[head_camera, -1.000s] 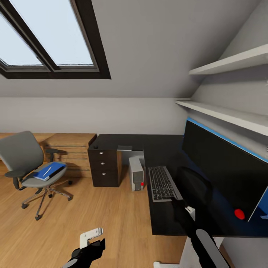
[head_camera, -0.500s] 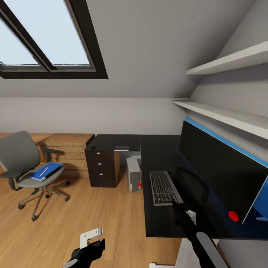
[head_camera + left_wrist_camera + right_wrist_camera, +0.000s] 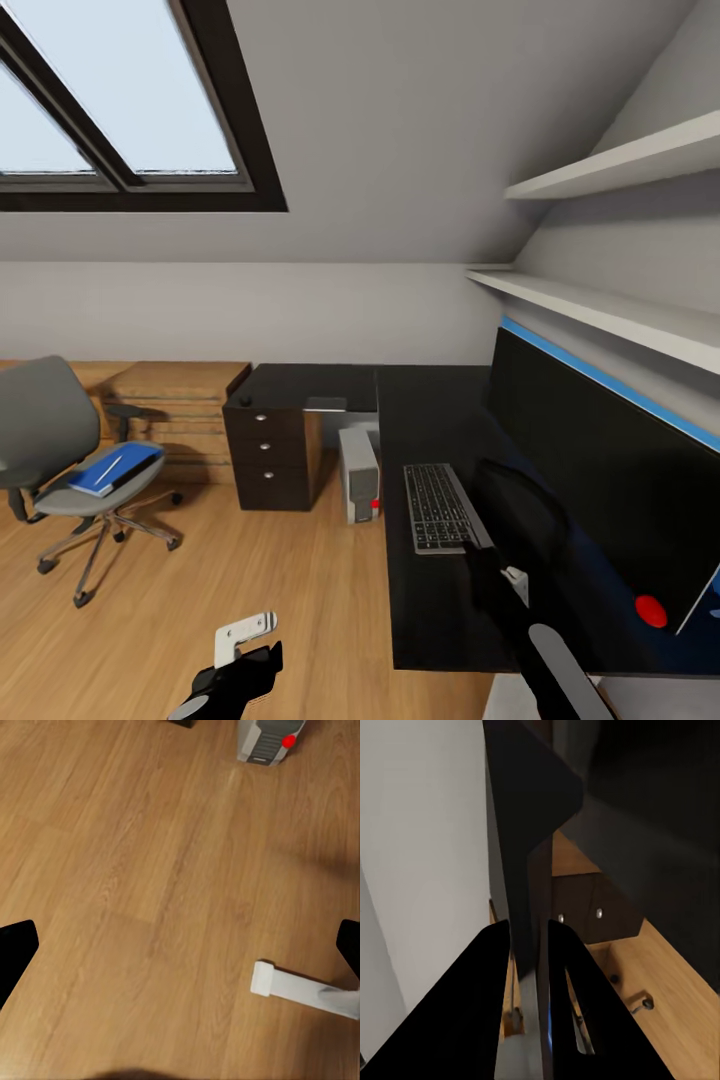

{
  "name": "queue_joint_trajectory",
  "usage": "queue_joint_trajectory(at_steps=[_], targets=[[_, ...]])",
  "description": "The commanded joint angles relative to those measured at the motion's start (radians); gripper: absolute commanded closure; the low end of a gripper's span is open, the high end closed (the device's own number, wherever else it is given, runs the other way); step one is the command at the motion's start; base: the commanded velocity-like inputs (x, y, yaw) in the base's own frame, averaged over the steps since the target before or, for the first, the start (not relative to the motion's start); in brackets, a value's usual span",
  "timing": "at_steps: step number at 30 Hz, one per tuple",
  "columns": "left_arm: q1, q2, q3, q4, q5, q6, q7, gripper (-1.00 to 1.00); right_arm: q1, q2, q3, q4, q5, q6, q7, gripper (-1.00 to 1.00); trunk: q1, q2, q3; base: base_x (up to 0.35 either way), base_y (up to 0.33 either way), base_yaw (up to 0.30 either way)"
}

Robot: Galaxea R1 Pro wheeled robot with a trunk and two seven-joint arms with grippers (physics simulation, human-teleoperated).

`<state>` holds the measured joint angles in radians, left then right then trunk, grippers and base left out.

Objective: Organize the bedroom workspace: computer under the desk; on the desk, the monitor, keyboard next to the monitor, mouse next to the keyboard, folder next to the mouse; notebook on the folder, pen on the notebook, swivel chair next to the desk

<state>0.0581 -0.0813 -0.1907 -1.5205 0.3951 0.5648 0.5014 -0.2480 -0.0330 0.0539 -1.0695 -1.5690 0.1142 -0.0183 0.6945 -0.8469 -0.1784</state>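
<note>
Left tool point(image 3: 240, 650) low, jaws wide apart; right tool point(image 3: 526, 945) nearly closed.

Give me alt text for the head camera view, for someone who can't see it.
The right gripper holds a keyboard over a black desk beside a large monitor, with a computer on the floor beneath. At left, a swivel chair carries a blue folder.

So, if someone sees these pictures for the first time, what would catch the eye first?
Probably the large black monitor, standing on the glossy black desk at the right, with the keyboard held in front of it. Next comes the grey swivel chair far left on the wooden floor, with the bright blue folder on its seat. The wide skylight at upper left also draws attention.
</note>
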Motion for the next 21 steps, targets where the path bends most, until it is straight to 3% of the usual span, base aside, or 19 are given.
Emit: queue_joint_trajectory(at_steps=[1, 13, 21], targets=[[-0.001, 0.0, -0.001, -0.001, 0.011, 0.001, 0.009, -1.0, 0.0, 0.0, -0.001, -0.001, -0.011, 0.0, 0.001, 1.0, 0.001, -0.001, -0.001, 0.305, 0.0, 0.0], [0.0, 0.0, -0.001, -0.001, 0.011, 0.001, 0.009, -1.0, -0.001, 0.002, -0.036, 0.021, -0.014, 0.003, -0.021, 1.0, 0.001, -0.001, -0.001, 0.243, 0.0, 0.0], [0.0, 0.0, -0.001, -0.002, 0.011, 0.001, 0.009, -1.0, 0.0, 0.002, -0.04, 0.022, -0.014, 0.004, -0.022, 1.0, 0.001, -0.001, -0.001, 0.069, -0.008, 0.0]])
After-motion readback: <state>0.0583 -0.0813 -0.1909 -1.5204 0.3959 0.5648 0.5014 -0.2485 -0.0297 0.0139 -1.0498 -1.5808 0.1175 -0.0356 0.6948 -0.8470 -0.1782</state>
